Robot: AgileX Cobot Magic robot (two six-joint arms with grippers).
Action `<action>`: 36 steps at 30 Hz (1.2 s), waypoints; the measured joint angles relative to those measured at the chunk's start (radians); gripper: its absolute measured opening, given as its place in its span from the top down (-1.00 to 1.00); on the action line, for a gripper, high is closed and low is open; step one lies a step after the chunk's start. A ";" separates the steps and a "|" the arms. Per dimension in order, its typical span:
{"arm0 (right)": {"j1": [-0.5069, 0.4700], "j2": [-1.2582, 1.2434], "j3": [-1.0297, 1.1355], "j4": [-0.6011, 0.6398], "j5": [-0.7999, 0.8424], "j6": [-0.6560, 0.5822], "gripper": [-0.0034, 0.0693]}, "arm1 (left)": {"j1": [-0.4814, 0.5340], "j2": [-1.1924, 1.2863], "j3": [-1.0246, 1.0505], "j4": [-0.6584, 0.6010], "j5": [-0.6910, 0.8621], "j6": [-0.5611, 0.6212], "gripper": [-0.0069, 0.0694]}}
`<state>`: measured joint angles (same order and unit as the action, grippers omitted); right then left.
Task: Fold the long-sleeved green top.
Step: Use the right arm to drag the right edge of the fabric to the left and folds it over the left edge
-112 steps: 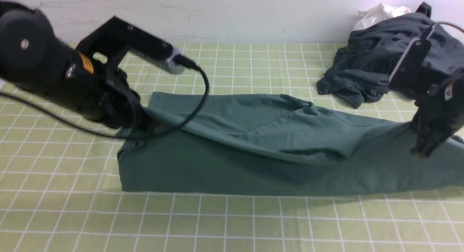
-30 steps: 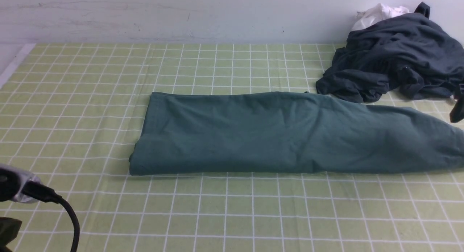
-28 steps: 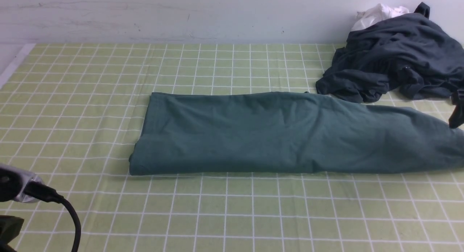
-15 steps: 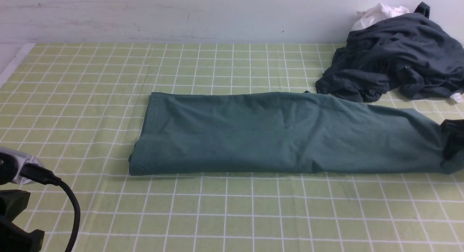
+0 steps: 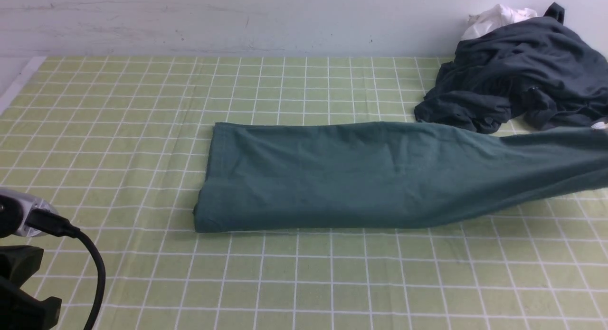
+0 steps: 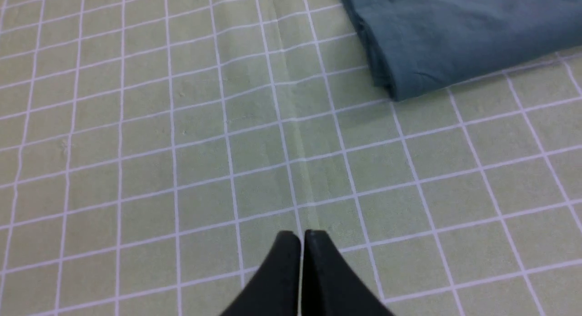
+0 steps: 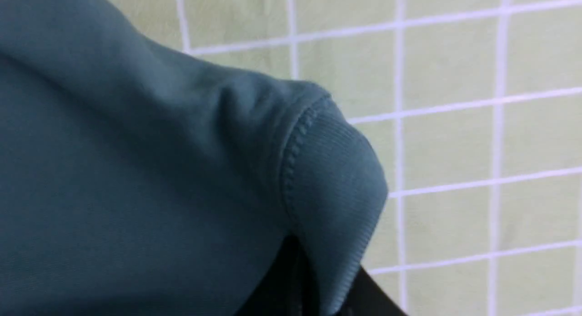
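Note:
The green long-sleeved top (image 5: 361,175) lies folded into a long band across the middle of the checked cloth; its right end is lifted off the table and runs out of the front view. Its near left corner shows in the left wrist view (image 6: 436,38). In the right wrist view my right gripper (image 7: 313,279) is shut on the top's ribbed edge (image 7: 336,188), the fabric draped over the black fingers. My left gripper (image 6: 302,236) is shut and empty above bare cloth, well short of the top's left end. Only the left arm's wrist body (image 5: 21,268) shows in the front view.
A dark charcoal-grey garment (image 5: 517,78) is heaped at the back right, with a small white cloth (image 5: 494,16) behind it against the wall. The green checked tablecloth (image 5: 304,282) covers the table. The table's left edge (image 5: 14,90) shows at the far left.
The top's right end has been taken hold of and lifted. The whole top slid to the right, its left edge shifting about one square. The left arm stays low at the front left.

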<state>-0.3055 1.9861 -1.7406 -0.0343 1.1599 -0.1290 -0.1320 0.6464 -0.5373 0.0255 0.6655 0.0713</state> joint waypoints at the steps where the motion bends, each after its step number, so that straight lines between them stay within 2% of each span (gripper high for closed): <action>1: 0.015 -0.026 -0.037 -0.009 0.019 0.014 0.87 | 0.000 0.000 0.000 -0.007 -0.004 0.000 0.83; 5: 0.114 -0.102 -0.132 0.021 0.069 0.019 0.87 | 0.000 0.000 0.000 -0.013 -0.015 -0.001 0.83; 10: 0.350 -0.151 -0.171 0.168 0.070 0.032 0.87 | 0.000 0.000 0.000 -0.013 -0.018 -0.001 0.83; 13: 0.526 -0.124 -0.171 0.287 0.018 0.025 0.87 | 0.000 0.000 0.000 -0.013 -0.018 -0.001 0.83; 15: 0.615 -0.088 -0.171 0.343 -0.055 0.011 0.87 | 0.000 0.000 0.000 -0.013 -0.018 -0.001 0.83; 16: 0.625 -0.083 -0.171 0.349 -0.064 0.009 0.87 | 0.000 0.000 0.000 -0.013 -0.018 -0.001 0.83; 17: 0.697 -0.040 -0.171 0.389 -0.137 0.004 0.87 | 0.000 0.000 0.000 -0.014 -0.018 -0.001 0.83; 20: 0.822 0.065 -0.171 0.474 -0.332 -0.001 0.87 | 0.000 0.000 0.000 -0.020 -0.018 -0.001 0.83; 25: 0.926 0.201 -0.170 0.508 -0.515 -0.042 0.79 | 0.000 0.000 0.000 -0.037 -0.018 -0.001 0.83; 28: 0.946 0.261 -0.169 0.533 -0.566 -0.052 0.57 | 0.000 0.000 0.005 -0.040 -0.021 -0.001 0.83; 30: 0.946 0.271 -0.169 0.548 -0.582 -0.074 0.27 | 0.000 0.000 0.016 -0.043 -0.022 -0.001 0.83; 31: 0.946 0.271 -0.169 0.550 -0.583 -0.076 0.24 | 0.000 0.000 0.017 -0.043 -0.022 -0.001 0.83; 32: 0.946 0.265 -0.169 0.555 -0.595 -0.100 0.01 | 0.000 0.000 0.024 -0.044 -0.022 -0.001 0.83; 33: 0.946 0.264 -0.169 0.555 -0.596 -0.103 -0.01 | 0.000 0.000 0.024 -0.044 -0.022 -0.001 0.83; 34: 0.946 0.252 -0.170 0.557 -0.596 -0.122 -0.17 | 0.000 0.001 0.025 -0.051 -0.022 -0.001 0.83; 36: 0.946 0.240 -0.178 0.557 -0.583 -0.137 -0.25 | 0.000 0.001 0.025 -0.063 -0.023 -0.001 0.83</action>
<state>0.6403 2.2262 -1.9186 0.5226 0.5764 -0.2658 -0.1320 0.6475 -0.5124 -0.0371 0.6426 0.0705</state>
